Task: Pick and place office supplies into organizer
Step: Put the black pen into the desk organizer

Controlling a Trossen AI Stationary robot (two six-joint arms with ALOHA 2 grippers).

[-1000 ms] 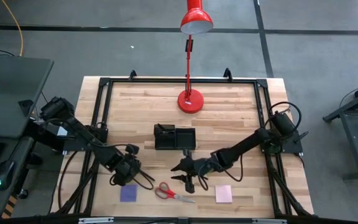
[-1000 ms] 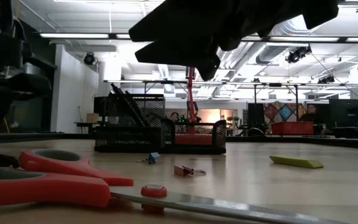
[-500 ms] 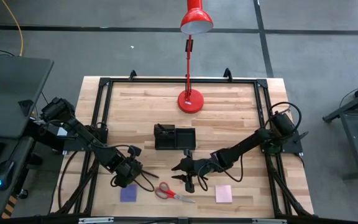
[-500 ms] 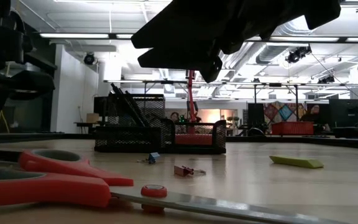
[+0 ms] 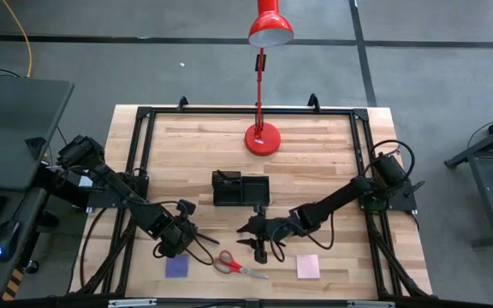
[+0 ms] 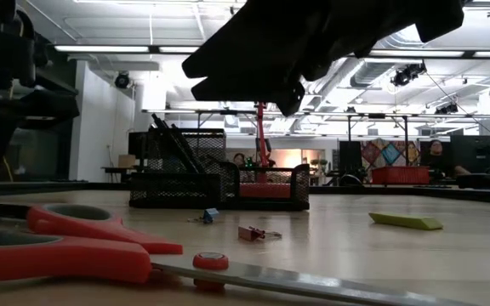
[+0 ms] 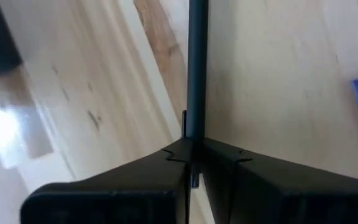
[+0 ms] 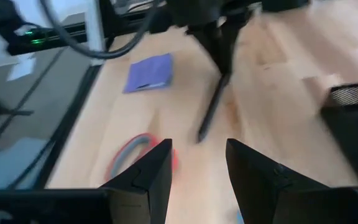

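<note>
I had my left end effector (image 7: pixel 194 163) closed tight on a thin black pen (image 7: pixel 196 74), the shaft running straight out from between the two fingers, and in the high view that end effector (image 5: pixel 181 233) hung low over the near-left part of the bench (image 5: pixel 315 154), just above the purple sticky-note pad (image 5: pixel 177 266). The step in hand, as I judged it, was to carry this pen to the organizer (image 5: pixel 240 189), which stood near the middle of the bench with several pens already leaning in its taller compartment (image 6: pixel 177 166). To do it well I needed to lift enough for the tip to clear the scissors (image 5: pixel 239 264) lying just beside me, swing toward the organizer, tilt the pen upright over the tall compartment, and loosen only once the lower end was inside the mesh wall, since a pen let go at a slant would likely catch the rim and roll out. My right end effector (image 5: pixel 259 233) hovered between the organizer and the scissors, its fingers (image 8: pixel 146 175) spread apart with nothing between them, and it sat right along my likely path, so I judged I should route around it or wait for it to move off. The pink sticky-note pad (image 5: pixel 307 266) lay near the front edge, and small clips (image 6: pixel 249 232) rested in front of the organizer.
</note>
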